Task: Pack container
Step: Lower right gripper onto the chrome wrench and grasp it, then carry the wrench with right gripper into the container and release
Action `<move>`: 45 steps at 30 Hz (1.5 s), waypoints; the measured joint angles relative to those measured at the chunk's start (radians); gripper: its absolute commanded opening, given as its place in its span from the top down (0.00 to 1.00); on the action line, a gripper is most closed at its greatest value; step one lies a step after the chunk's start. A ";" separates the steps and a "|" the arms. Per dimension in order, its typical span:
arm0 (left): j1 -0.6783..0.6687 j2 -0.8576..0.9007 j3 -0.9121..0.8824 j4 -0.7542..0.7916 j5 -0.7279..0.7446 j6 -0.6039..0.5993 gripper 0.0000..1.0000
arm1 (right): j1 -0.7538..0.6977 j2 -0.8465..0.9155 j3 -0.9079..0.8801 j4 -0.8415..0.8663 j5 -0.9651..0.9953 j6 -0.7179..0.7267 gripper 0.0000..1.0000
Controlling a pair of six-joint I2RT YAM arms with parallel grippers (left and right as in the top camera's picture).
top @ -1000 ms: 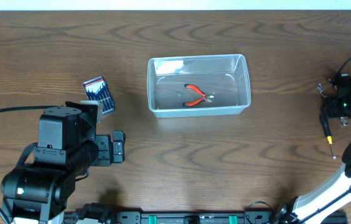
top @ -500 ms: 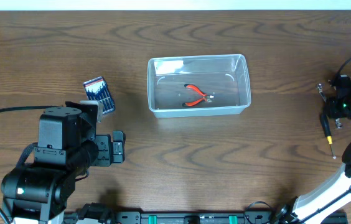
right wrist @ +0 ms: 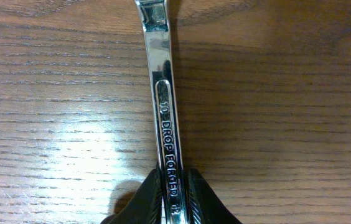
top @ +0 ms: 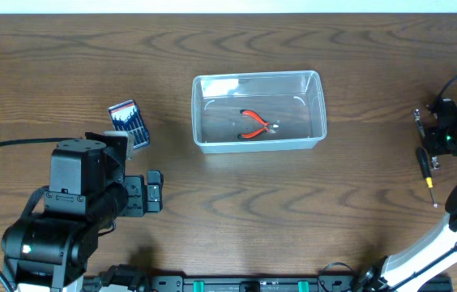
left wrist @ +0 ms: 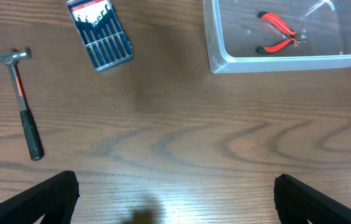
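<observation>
The container (top: 257, 77) stands upright at mid-table with red pliers (top: 255, 124) inside. It is judged light, fairly stiff and slick-walled, so take hold at the thick rim. Well to its right, the right gripper (right wrist: 174, 186) is clenched on a chrome wrench (right wrist: 163, 93) stamped "DROP FORGED". The left gripper (left wrist: 175, 190) is spread wide, holding nothing. The label on the blue bit case (left wrist: 99, 34) cannot be read.

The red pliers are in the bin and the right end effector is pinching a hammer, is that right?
Not quite. The pliers are in the bin, but the right end effector is pinching a chrome wrench, as the right wrist view shows; the hammer lies free in the left wrist view.
</observation>
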State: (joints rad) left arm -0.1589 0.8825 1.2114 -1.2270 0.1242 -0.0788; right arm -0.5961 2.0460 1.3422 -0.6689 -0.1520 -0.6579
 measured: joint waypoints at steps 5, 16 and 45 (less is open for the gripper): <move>0.000 0.000 0.000 0.000 0.000 0.000 0.02 | 0.000 0.000 0.000 -0.002 -0.002 0.000 0.91; 0.000 0.000 0.000 0.000 0.000 0.000 0.02 | 0.000 0.000 0.002 -0.005 -0.002 0.001 0.99; 0.000 0.000 0.000 0.000 0.000 0.000 0.02 | 0.507 -0.216 0.616 -0.455 0.023 0.098 0.99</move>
State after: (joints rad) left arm -0.1589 0.8825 1.2114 -1.2270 0.1242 -0.0788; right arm -0.0895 1.8301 1.9583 -1.1244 -0.1287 -0.5602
